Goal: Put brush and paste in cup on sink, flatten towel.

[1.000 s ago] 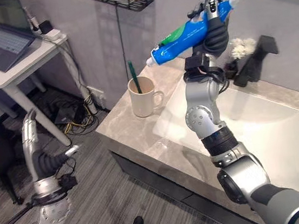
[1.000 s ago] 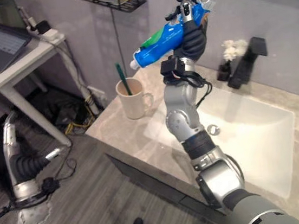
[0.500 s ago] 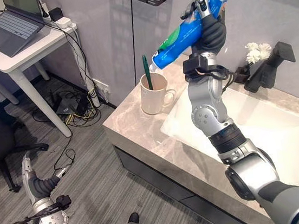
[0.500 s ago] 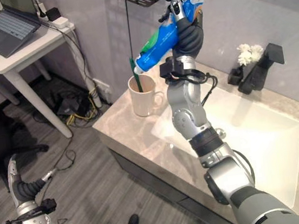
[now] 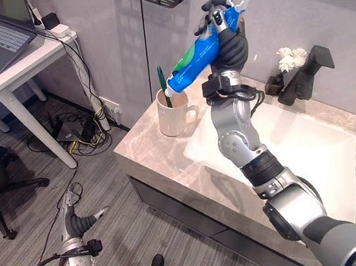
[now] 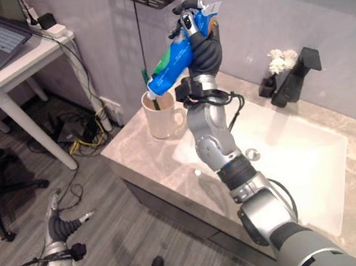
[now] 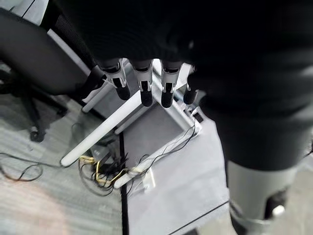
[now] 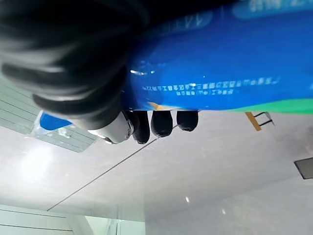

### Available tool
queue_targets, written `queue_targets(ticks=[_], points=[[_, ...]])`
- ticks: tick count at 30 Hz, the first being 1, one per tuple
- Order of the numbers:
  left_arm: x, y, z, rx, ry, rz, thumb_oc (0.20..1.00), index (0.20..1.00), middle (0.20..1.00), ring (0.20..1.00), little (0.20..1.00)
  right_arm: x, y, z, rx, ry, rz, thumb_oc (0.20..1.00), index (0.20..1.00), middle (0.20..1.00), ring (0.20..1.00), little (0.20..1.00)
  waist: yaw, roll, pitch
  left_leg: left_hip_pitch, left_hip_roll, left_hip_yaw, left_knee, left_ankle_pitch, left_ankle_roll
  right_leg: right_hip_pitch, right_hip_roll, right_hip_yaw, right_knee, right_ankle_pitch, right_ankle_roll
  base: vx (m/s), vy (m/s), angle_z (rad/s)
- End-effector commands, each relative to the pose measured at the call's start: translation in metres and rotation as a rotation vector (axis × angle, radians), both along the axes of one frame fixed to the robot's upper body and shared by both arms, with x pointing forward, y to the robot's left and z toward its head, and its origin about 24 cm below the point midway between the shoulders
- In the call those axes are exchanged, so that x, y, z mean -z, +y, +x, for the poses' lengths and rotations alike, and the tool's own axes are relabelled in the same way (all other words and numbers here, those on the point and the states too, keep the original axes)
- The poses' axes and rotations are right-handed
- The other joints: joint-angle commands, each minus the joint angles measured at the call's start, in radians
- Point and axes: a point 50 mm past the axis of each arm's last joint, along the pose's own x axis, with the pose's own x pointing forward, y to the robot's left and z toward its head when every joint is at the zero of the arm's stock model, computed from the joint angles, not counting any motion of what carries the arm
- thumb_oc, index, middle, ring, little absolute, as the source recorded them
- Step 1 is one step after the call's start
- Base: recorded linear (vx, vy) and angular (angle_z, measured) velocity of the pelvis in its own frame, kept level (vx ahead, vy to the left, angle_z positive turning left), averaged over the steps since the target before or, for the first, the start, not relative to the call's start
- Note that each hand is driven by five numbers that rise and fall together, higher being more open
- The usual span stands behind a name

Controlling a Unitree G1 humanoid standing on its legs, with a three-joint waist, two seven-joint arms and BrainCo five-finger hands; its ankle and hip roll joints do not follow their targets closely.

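- The right hand (image 5: 223,33) is clamped round the blue toothpaste tube (image 5: 202,53), fingers curled over the crimped end; the tube slants down with its white cap (image 5: 170,91) at the rim of the cream cup (image 5: 170,113).
- Against the picture from 1 second ago, the cap has dropped from well above the cup to its mouth; half a second ago it was near the green toothbrush (image 5: 162,83), and now it sits just beside it; the camera has also shifted, so part of that change is the view's own.
- The toothbrush already stands in the cup, on the marble counter (image 5: 151,155) beside the white sink (image 5: 310,149).
- Judgement: the paste is on the point of going in; what is left is to lower the tube and let go without tipping the cup.
- The left hand (image 5: 86,217) hangs low by the floor, fingers relaxed and straight in its wrist view (image 7: 142,88), holding nothing.
- I cannot make out a towel; flattening looks still to come.
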Motion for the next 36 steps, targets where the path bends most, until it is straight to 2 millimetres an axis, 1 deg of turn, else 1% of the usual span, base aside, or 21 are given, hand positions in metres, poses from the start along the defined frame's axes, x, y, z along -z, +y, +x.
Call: queue_targets(ticks=[1, 3, 7, 15, 23, 26, 29, 33, 36], points=[[-0.003, -0.001, 0.005, 0.051, -0.006, 0.01, 1.0, 1.0, 1.0, 1.0, 1.0, -0.039, -0.001, -0.009, 0.035, -0.164, 0.009, 0.2, 0.2, 0.2, 0.2, 0.2, 0.012, -0.031, -0.007, -0.002, -0.033, -0.029, -0.033, 0.0, 0.047, 0.027, -0.032, 0.067, 0.046, 0.064, 0.052, 0.0, 0.0, 0.0], [0.006, -0.004, 0.003, 0.064, 0.042, 0.001, 1.0, 1.0, 1.0, 1.0, 1.0, -0.039, -0.002, -0.007, 0.045, -0.152, 0.022, 0.2, 0.2, 0.2, 0.2, 0.2, 0.014, -0.035, -0.001, -0.008, -0.033, -0.031, -0.032, 0.002, 0.047, 0.021, -0.029, 0.07, 0.045, 0.065, 0.052, 0.0, 0.0, 0.0], [0.015, -0.008, 0.001, 0.071, 0.079, -0.024, 1.0, 1.0, 1.0, 1.0, 1.0, -0.039, 0.0, -0.005, 0.047, -0.144, 0.016, 0.2, 0.2, 0.2, 0.2, 0.2, 0.014, -0.04, 0.005, -0.014, -0.032, -0.033, -0.032, 0.003, 0.048, 0.016, -0.028, 0.07, 0.045, 0.068, 0.052, 0.0, 0.0, 0.0], [0.02, -0.01, -0.001, 0.067, 0.098, -0.054, 1.0, 1.0, 1.0, 1.0, 1.0, -0.038, 0.0, -0.003, 0.052, -0.132, 0.012, 0.2, 0.2, 0.2, 0.2, 0.2, 0.011, -0.043, 0.012, -0.02, -0.033, -0.034, -0.033, 0.003, 0.049, 0.011, -0.029, 0.071, 0.046, 0.072, 0.054, 0.0, 0.0, 0.0], [0.019, -0.014, 0.002, 0.085, 0.092, -0.066, 1.0, 1.0, 1.0, 1.0, 1.0, -0.037, -0.003, -0.002, 0.071, -0.134, -0.007, 0.2, 0.2, 0.2, 0.2, 0.2, 0.009, -0.044, 0.026, -0.033, -0.041, -0.036, -0.03, 0.002, 0.053, 0.001, -0.031, 0.072, 0.047, 0.081, 0.058, 0.0, 0.0, 0.0], [0.016, -0.014, 0.004, 0.083, 0.07, -0.07, 1.0, 1.0, 1.0, 1.0, 1.0, -0.043, -0.001, -0.01, 0.069, -0.194, -0.052, 0.2, 0.2, 0.2, 0.2, 0.2, 0.007, -0.05, 0.029, -0.036, -0.042, -0.034, -0.03, 0.001, 0.055, -0.003, -0.033, 0.078, 0.045, 0.088, 0.061, 0.0, 0.0, 0.0], [0.009, -0.015, 0.008, 0.092, 0.037, -0.069, 1.0, 1.0, 1.0, 1.0, 1.0, -0.051, 0.002, -0.024, 0.068, -0.276, -0.066, 0.2, 0.2, 0.2, 0.2, 0.2, 0.003, -0.053, 0.031, -0.04, -0.043, -0.033, -0.032, -0.001, 0.057, -0.006, -0.034, 0.078, 0.046, 0.09, 0.062, 0.0, 0.0, 0.0], [0.005, -0.018, 0.012, 0.104, 0.012, -0.063, 1.0, 1.0, 1.0, 1.0, 1.0, -0.057, 0.014, -0.035, 0.047, -0.335, -0.095, 0.2, 0.2, 0.2, 0.2, 0.2, 0.002, -0.059, 0.034, -0.041, -0.044, -0.032, -0.032, -0.001, 0.057, -0.01, -0.036, 0.08, 0.045, 0.092, 0.061, 0.0, 0.0, 0.0], [0.005, -0.018, 0.011, 0.108, 0.015, -0.055, 1.0, 1.0, 1.0, 1.0, 1.0, -0.058, 0.018, -0.038, 0.029, -0.346, -0.088, 0.2, 0.2, 0.2, 0.2, 0.2, 0.004, -0.062, 0.037, -0.043, -0.045, -0.032, -0.032, -0.001, 0.058, -0.011, -0.035, 0.081, 0.044, 0.095, 0.062, 0.0, 0.0, 0.0]])
